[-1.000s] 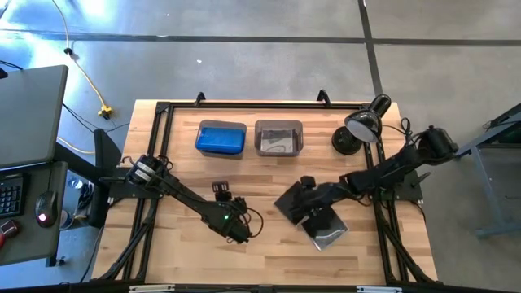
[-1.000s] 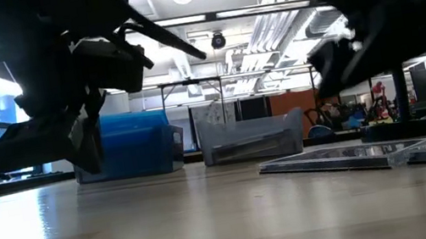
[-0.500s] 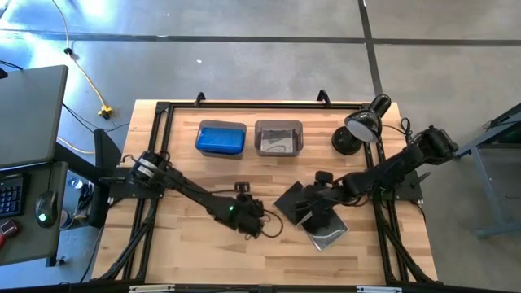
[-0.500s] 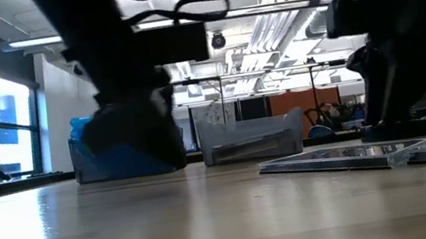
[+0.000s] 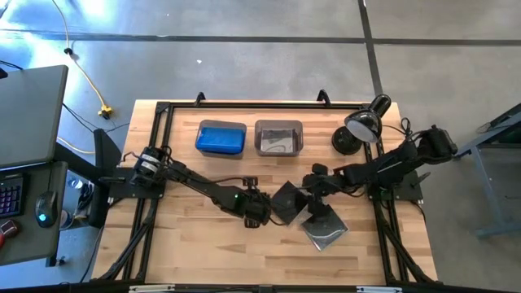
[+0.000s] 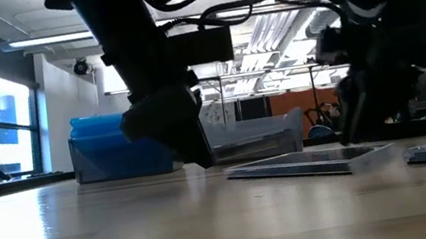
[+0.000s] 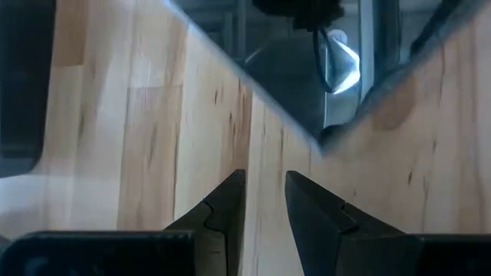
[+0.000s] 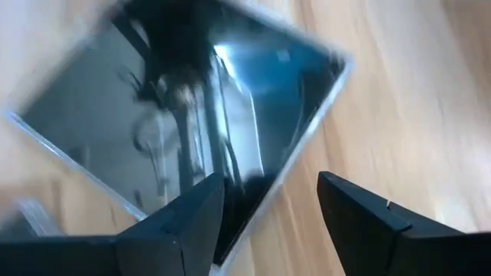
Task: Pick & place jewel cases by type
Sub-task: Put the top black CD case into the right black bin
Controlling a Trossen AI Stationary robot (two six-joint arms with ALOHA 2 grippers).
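Dark jewel cases [image 5: 290, 201] on wooden table [image 5: 187, 244]

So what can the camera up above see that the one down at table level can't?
Only the high view shows the desk lamp's head. Only the low view shows the room's ceiling lights behind. Both show the grey bin, two dark jewel cases on the table, and the left gripper and right gripper by them.
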